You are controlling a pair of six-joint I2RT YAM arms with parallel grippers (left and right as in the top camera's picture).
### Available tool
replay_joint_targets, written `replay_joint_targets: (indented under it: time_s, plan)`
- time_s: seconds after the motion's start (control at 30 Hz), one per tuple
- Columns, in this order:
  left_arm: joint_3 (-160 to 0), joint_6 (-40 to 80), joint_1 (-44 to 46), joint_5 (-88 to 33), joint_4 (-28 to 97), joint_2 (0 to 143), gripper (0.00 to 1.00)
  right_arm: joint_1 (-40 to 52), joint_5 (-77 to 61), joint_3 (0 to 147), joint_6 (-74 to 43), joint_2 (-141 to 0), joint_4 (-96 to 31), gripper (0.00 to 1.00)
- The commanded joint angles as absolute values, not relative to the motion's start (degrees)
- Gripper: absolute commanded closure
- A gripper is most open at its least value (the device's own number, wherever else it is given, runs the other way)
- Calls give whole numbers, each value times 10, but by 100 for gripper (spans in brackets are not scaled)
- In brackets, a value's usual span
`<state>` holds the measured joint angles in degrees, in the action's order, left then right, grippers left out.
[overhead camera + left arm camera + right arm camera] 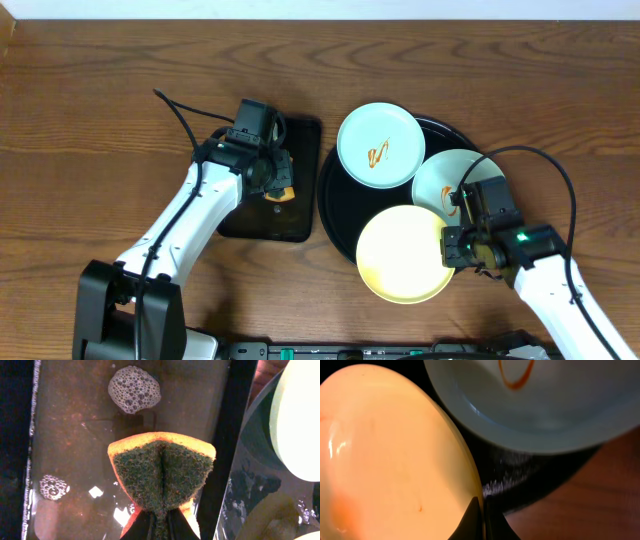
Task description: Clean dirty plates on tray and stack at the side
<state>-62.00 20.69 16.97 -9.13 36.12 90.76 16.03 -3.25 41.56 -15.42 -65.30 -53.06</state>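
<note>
Inside round tray (335,215): crowded by far mint plate (380,145) and right mint plate (445,180), yellow plate (400,255) held up over the rim; only a bare crescent at its left edge.
Left of tray: rectangular tray (290,225) just beside the rim; left gripper (278,192) pinching sponge (162,472) over it.
Right of tray: right gripper (452,245) clamped on the yellow plate's rim, arm and cable behind.
Beyond tray: bare table (120,90), free passage.

Round black tray (335,205) holds 2 plates: far mint plate (380,145) and right mint plate (447,178) both have orange squiggles, and the yellow plate (400,255) nearest looks plain, held up over the rim.
</note>
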Motion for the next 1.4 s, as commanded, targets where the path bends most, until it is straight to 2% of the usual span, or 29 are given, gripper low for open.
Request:
replay_joint_targets:
  time_s: [0.0,0.2,0.5,0.67,0.83,1.17,1.37]
  plan:
    - [-621,197,168,-104,362,905,92,165,-46,478,-178,-681,-557,99]
    - [-621,197,168,-105,363,905,92,165,-44,549,-191,-741,-628,99]
    - [-621,197,168,-105,364,905,92,165,-37,551,-199,-742,-681,99]
    - [-621,197,168,-105,364,905,92,166,10,551,-218,-742,-614,99]
    - [-621,197,168,-105,367,905,92,166,-51,551,-216,-742,-532,99]
    - [-621,197,168,-105,369,905,92,166,-41,550,-212,-743,-661,99]
    - [-621,197,168,-105,369,905,92,165,-15,551,-215,-743,-596,99]
